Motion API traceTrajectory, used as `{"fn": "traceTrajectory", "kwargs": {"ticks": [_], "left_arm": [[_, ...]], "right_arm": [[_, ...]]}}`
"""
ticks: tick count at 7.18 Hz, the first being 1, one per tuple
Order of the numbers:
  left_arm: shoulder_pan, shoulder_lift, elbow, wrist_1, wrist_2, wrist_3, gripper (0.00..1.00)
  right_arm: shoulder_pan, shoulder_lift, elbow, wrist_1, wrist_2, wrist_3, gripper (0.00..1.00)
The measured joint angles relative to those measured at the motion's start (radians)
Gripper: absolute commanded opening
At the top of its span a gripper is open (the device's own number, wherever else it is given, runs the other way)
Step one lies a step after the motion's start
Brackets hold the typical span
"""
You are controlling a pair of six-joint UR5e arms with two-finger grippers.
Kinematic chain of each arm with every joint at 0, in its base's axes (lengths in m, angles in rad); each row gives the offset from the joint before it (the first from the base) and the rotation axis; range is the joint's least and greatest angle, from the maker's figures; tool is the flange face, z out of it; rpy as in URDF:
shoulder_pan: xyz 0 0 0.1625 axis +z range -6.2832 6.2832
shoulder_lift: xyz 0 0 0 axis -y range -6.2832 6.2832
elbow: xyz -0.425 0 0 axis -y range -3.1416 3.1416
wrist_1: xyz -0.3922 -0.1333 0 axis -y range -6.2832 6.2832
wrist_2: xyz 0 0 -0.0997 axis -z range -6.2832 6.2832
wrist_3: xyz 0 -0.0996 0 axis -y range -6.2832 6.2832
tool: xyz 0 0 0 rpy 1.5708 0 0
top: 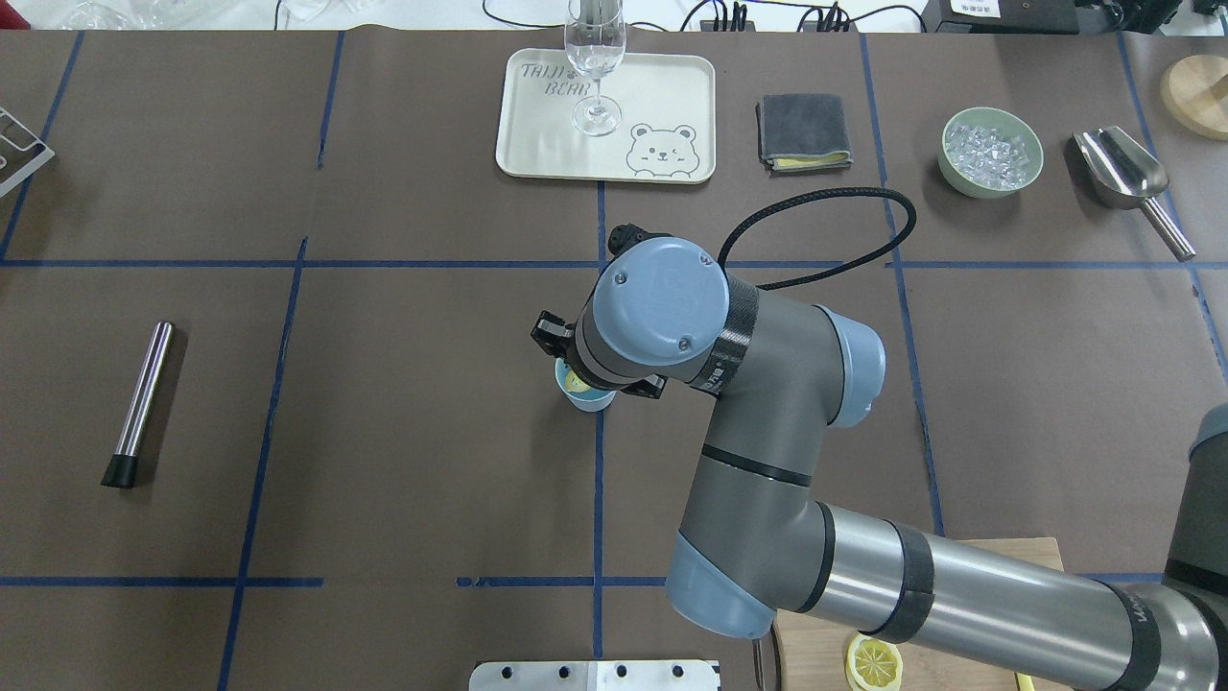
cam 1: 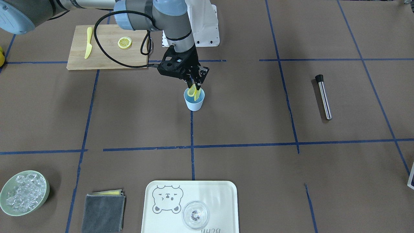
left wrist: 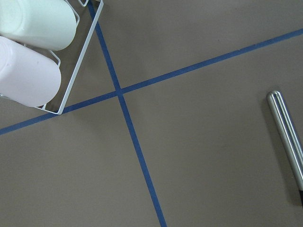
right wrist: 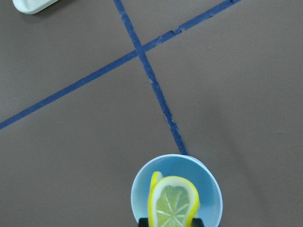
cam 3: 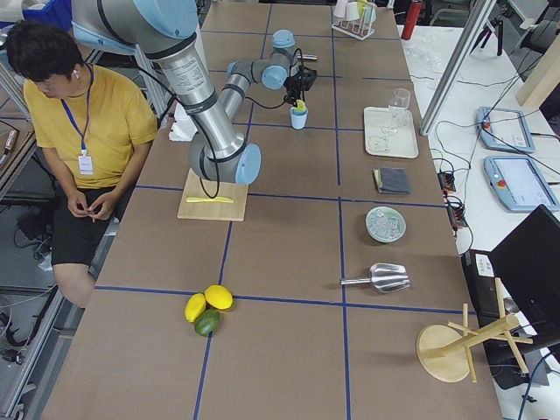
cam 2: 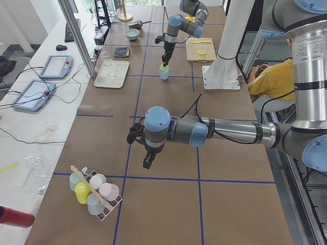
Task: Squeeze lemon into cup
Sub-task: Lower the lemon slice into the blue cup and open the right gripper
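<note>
Lemon [right wrist: 173,203] clamped in right pincer [cam 1: 195,89], over cup [cam 1: 194,103] mouth; left pincer [cam 2: 147,164] state: open, empty.

The brown-papered worktop [cam 1: 258,106], gridded with blue tape [cam 1: 192,145], carried a light-blue cup [cam 1: 194,103] upright at the end of a tape line near its middle. A wooden cutting board [cam 1: 77,61] lay on the robot's side, and a black-capped steel rod [cam 1: 324,98] lay well apart. Along the operators' edge sat a green bowl of ice [cam 1: 47,191], a folded grey cloth [cam 1: 103,213] and a cream bear tray [cam 1: 223,194].
</note>
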Motion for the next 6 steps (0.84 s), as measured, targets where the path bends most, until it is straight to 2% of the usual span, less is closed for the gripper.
{"fn": "traceTrajectory", "kwargs": {"ticks": [1,4,5,6], "left_arm": [[-0.002,0.0,0.0,0.0,0.0,0.0,1.0],[-0.005,0.0,-0.002,0.0,0.0,0.003,1.0],[-0.005,0.001,-0.003,0.0,0.0,0.004,1.0],[-0.006,0.001,-0.001,0.0,0.0,0.004,1.0]], "right_arm": [[-0.001,0.001,-0.003,0.0,-0.001,0.0,0.65],[-0.001,0.009,-0.017,0.0,-0.003,0.004,0.65],[-0.001,0.01,-0.022,0.001,-0.004,0.005,0.73],[0.0,0.011,-0.025,0.002,-0.004,0.003,1.0]]}}
